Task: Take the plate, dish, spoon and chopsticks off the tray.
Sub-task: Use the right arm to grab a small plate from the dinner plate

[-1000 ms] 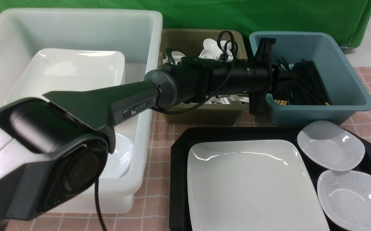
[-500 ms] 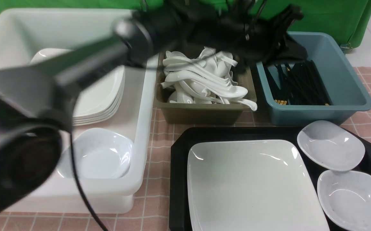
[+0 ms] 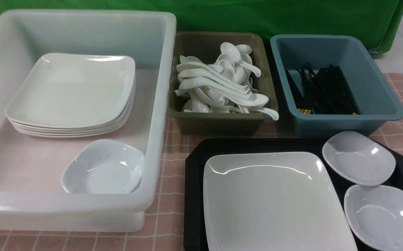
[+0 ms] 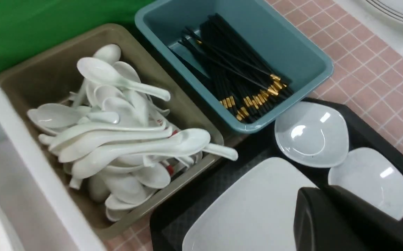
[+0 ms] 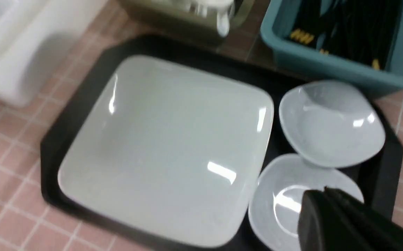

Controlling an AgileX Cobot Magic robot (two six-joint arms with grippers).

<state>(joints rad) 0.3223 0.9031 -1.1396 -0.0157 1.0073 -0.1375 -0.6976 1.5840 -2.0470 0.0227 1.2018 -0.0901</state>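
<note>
Two dishes lie on the tray [image 5: 83,104], just by the right gripper [image 5: 318,204].

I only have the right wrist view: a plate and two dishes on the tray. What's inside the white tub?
Observer: A stack of large white plates sits in the white tub.
Operator: Any small dish in there?
Observer: Yes, one small dish, nearer the robot than the stack.
Operator: And the olive bin?
Observer: A heap of white spoons fills the olive bin.
</note>
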